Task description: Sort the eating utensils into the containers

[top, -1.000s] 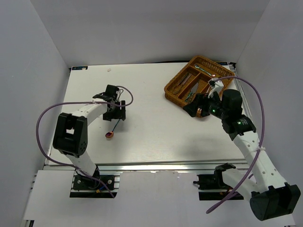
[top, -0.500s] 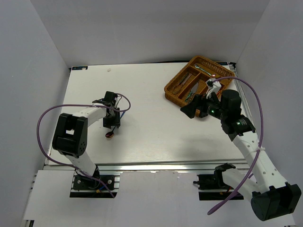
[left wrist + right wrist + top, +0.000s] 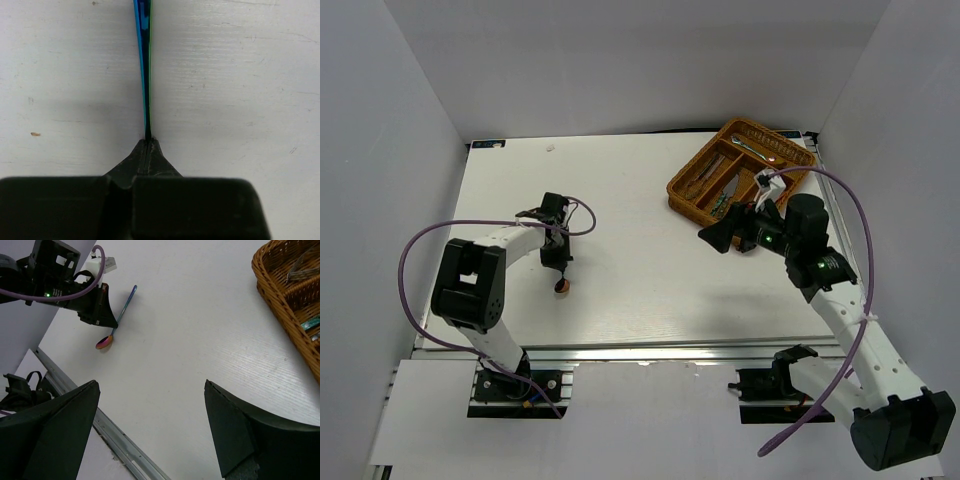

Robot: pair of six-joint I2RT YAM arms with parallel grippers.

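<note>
An iridescent blue-purple spoon [image 3: 561,286] is on the left part of the white table, its bowl toward the near edge. My left gripper [image 3: 558,256] is shut on the spoon's thin handle [image 3: 144,75], which runs straight away from the closed fingertips [image 3: 155,150]. The right wrist view shows the same spoon [image 3: 118,320] beside the left gripper [image 3: 102,310]. My right gripper [image 3: 151,383] hangs open and empty over the table, just in front of the wicker tray [image 3: 682,188]. Several utensils [image 3: 720,185] lie in the tray's compartments.
The brown woven tray [image 3: 280,292] sits at the far right of the table, near the right wall. A metal rail [image 3: 115,440] runs along the table's near edge. White walls enclose the table on three sides.
My left gripper has closed on the spoon's handle, and the spoon's bowl has shifted slightly. The right gripper has drifted a little to the left, still open.
</note>
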